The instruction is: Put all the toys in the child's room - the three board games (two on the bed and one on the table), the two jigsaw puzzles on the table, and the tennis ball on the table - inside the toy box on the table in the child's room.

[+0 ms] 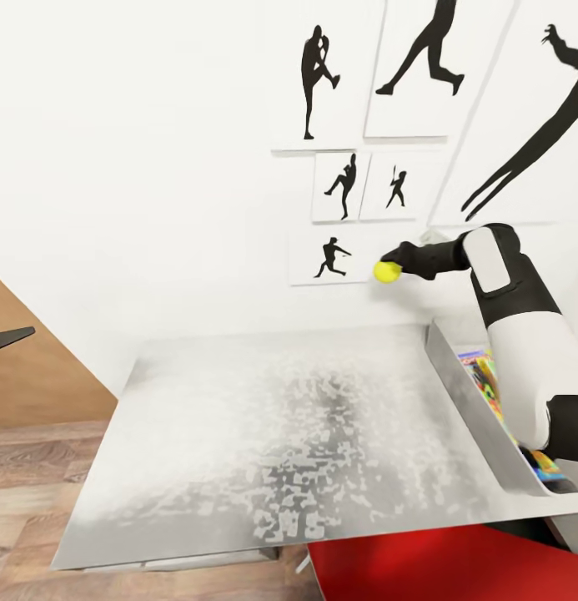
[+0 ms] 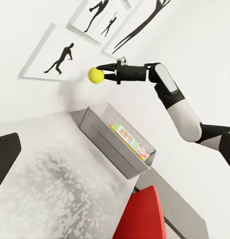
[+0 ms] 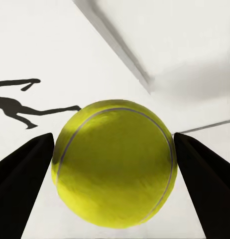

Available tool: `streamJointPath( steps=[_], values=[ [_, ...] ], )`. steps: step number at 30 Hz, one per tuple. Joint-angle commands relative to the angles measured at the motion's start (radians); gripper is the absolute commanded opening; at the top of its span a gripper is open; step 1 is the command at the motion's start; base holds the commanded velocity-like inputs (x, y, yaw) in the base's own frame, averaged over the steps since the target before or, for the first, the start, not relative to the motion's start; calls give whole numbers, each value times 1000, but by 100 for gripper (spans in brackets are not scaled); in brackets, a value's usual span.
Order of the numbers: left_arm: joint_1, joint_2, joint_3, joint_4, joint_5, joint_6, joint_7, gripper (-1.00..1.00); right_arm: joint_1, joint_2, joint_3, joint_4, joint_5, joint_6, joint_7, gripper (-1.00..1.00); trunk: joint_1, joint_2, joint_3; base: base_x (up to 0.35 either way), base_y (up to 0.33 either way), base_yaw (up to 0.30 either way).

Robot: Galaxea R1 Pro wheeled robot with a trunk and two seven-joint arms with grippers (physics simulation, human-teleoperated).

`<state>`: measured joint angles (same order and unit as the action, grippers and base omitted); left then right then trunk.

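Note:
The tennis ball [image 1: 387,271] [image 2: 96,75] [image 3: 114,164] is yellow-green and hangs high over the table's far edge, close to the wall. My right gripper [image 1: 392,265] [image 2: 101,74] [image 3: 113,137] is shut on it, one dark finger on each side. The toy box [image 1: 455,376] [image 2: 107,137], a grey bin with sloping walls, stands on the table [image 1: 263,434] [image 2: 50,179] at the right, below and right of the ball. Flat multicoloured toys [image 1: 485,376] [image 2: 130,139] lie inside it. Two dark fingers [image 2: 5,159] of my left gripper show at the left wrist picture's left and right edges.
Black sports silhouette pictures [image 1: 330,257] hang on the white wall just behind the ball. A red chair [image 1: 439,568] [image 2: 142,214] sits against the table's near edge. Wood floor [image 1: 38,467] lies to the left of the table.

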<state>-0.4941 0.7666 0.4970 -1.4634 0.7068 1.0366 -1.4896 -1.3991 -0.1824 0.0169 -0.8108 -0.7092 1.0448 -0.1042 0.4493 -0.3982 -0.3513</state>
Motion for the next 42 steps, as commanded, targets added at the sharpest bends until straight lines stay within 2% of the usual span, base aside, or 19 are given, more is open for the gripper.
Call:
streamJointPath(
  steps=[1,6,10,13,16,38,42],
  values=[
    [-1,0,0,0,0,11,-3,100,-1,-3,2,-1,-10,2,-11,-100,1,-2,0,0,0,0],
    [-1,0,0,0,0,11,-3,100,-1,-16,8,1,-3,2,-15,-100,1,-2,8,0,0,0],
    [-1,0,0,0,0,11,-3,100,-1,-33,27,9,0,2,-16,-100,1,-2,15,0,0,0],
    [-1,0,1,0,1,11,-3,100,-1,-61,40,18,2,2,-17,-100,1,-2,20,0,0,0],
    [-1,0,0,0,2,11,-3,100,-1,-79,44,20,2,2,-17,-100,1,-2,25,0,0,0],
    [-1,0,0,0,2,11,-3,100,-1,-173,43,41,-4,2,-14,-100,1,-2,62,0,0,0],
    [-1,0,0,0,2,11,-3,100,-1,-184,43,42,-4,2,-14,-100,1,-2,68,0,0,0]
  ],
)
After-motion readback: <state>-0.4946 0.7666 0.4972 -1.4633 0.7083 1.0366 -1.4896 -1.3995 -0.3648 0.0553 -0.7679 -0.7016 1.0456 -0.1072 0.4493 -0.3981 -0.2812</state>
